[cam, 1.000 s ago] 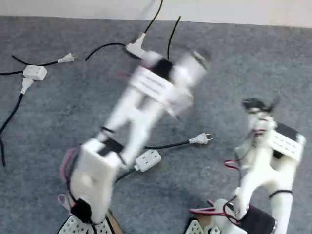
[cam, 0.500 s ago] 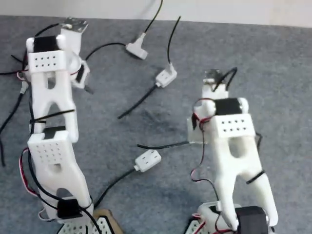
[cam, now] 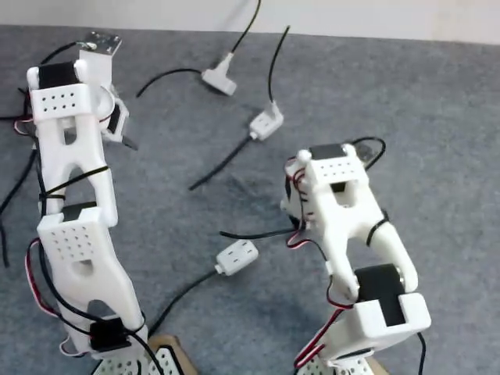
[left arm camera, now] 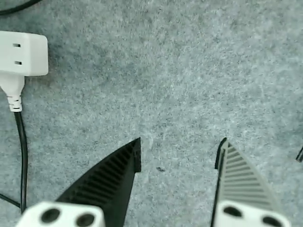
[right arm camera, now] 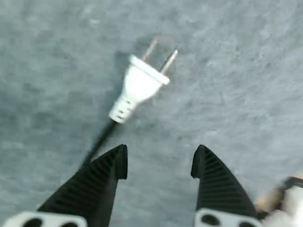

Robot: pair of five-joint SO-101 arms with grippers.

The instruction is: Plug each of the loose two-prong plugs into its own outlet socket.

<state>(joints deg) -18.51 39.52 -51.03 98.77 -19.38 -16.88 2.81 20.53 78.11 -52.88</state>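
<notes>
Upper left in the high view, my left gripper [left arm camera: 180, 142] hangs wide open and empty over grey carpet [left arm camera: 189, 71], near a white outlet socket [left arm camera: 23, 53]. Centre-right, my right gripper [right arm camera: 161, 147] gapes empty just behind a white two-prong plug [right arm camera: 139, 87] lying flat, metal prongs bare, on a black cord [right arm camera: 97, 142].

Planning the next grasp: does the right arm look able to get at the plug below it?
Probably yes: the right gripper hangs open just short of the plug, with only bare carpet between.

White 2-prong plug [right arm camera: 140, 87] loose, flat on carpet, black cord. White outlet socket [cam: 237, 256] slots up, empty.
</notes>
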